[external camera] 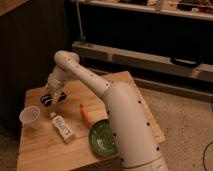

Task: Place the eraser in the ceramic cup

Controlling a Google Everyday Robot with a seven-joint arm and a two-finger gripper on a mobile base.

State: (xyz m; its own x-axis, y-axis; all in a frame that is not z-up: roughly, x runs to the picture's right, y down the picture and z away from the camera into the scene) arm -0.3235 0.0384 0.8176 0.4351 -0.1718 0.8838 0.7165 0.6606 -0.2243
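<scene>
Where the bench (40,155) comes nearest me sit a green plate (103,138) and a white tube (62,127). Past them, leftward, the ceramic cup (30,118) stands upright. Farther back the arm bends steeply down, its pincer (54,94) clenched on the eraser (47,100), low over the wood. It looks small, stiff and light, best pinched across its narrow sides.
</scene>
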